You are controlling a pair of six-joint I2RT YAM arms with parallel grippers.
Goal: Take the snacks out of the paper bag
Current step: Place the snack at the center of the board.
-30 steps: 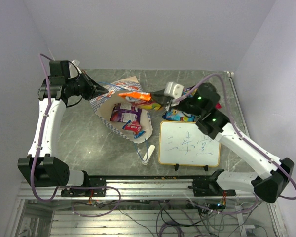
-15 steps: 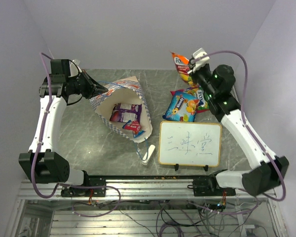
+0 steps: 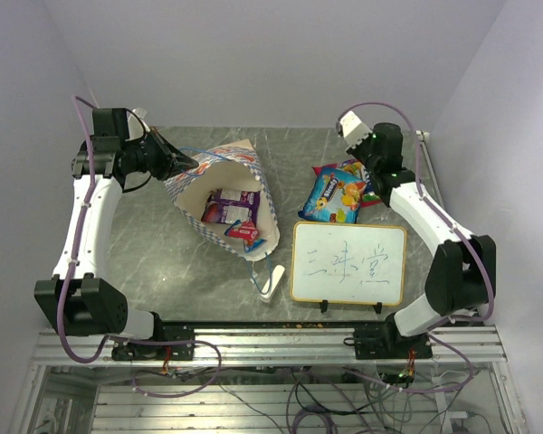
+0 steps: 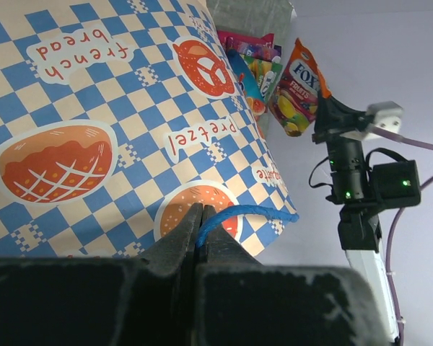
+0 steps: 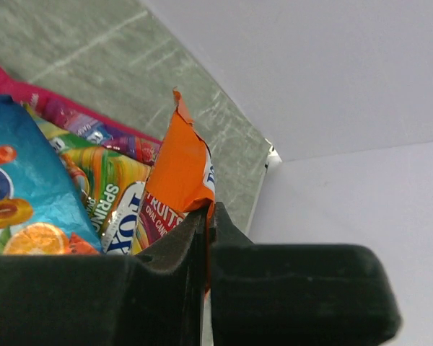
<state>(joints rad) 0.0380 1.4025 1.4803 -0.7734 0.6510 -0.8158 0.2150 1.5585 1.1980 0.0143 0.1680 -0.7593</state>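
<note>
Roughly halfway, judging by how things lie. Out on the table [image 3: 154, 253] already, toward its far right corner: a heap of snacks [image 3: 339, 192], with a blue packet [image 3: 333, 199] on top and a pink-red packet [image 5: 29, 97] underneath. Arriving at that heap: an orange packet [image 5: 180, 169], clamped by its top edge between the closed fingers of the right gripper [image 5: 206, 216], just above or against the pile; cannot tell which. Not yet let go, so not quite delivered.

Left in the paper bag [image 3: 219, 181], tipped over with its mouth open to the overhead view: a purple packet [image 3: 224, 206] and, nearer the mouth, a red packet [image 3: 244, 232], both plainly visible inside. Possibly more beneath them; impossible to say.

Steadying the bag: the left gripper [image 4: 199, 225], pinched tight on the thin blue cord handle [image 4: 245, 213] at the bag's checkered side. Near the snack heap, on the side toward the arms' bases: a whiteboard [image 3: 348, 262], no part of the job.

Remaining, on this reading: release the orange packet onto the heap, then go back for the two packets inside
</note>
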